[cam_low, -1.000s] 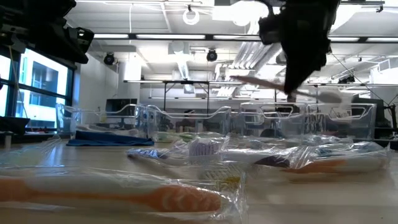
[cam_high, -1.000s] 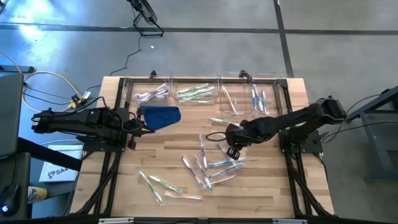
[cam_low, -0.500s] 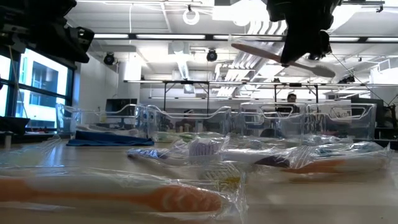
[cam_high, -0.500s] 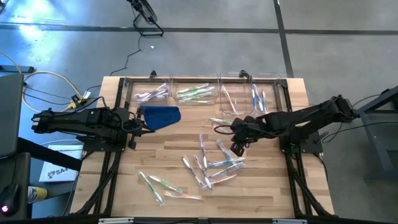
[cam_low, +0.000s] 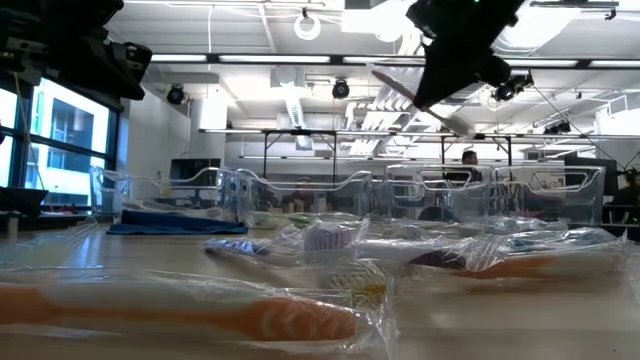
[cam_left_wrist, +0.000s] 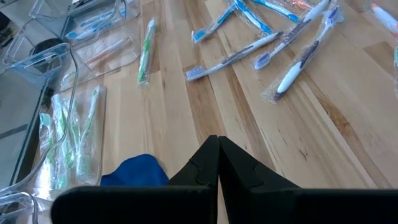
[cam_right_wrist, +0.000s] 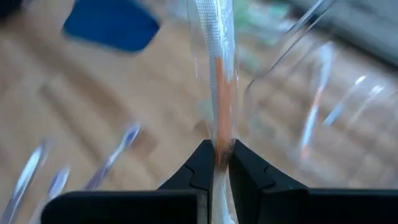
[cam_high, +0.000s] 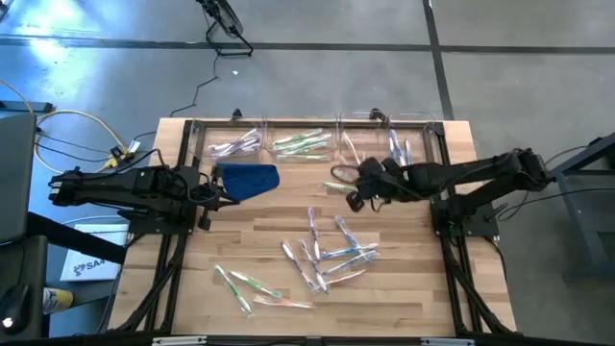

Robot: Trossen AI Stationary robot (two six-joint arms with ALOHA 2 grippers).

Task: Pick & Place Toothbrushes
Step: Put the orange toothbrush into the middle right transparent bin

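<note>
Holding an orange wrapped toothbrush pinched near its middle, right gripper nears bins; thin grip w/ slick wrap, could slip or swing. Left gripper shut, empty.

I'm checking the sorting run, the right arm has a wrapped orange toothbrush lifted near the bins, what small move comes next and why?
Probably carry it a little farther, over the clear plastic bin holding one orange brush. The right gripper has its jaws shut on the wrapped orange-handled toothbrush, held above the table beside that bin's edge, not yet clearly over it.
</note>
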